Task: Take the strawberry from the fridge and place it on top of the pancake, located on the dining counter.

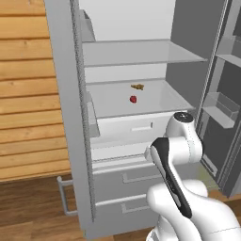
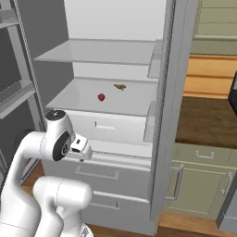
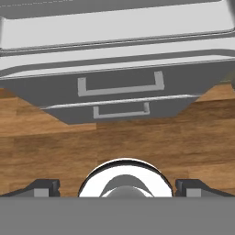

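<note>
1. left base view: the fridge stands with its doors open, and the strawberry lies on the middle pale shelf, just in front of a small yellowish-brown scrap. the white arm is folded low in front of the two drawers, well below that shelf. as i judge it, only the opening of the fridge is done; the reach, the grasp, the carry and the placing on the pancake are all left.

2. right base view: the strawberry sits alone on the same shelf, apart from the scrap behind it. the arm's wrist bends down in front of the drawer fronts, so the hand points toward the floor. a dark brown wooden counter top shows past the right-hand door; no pancake can be made out on it.

3. hand view: the gripper looks down at the wooden floor and the two drawer handles. its two dark fingertips stand far out at either side of the view, so the jaws are wide apart, holding and touching nothing.
</note>
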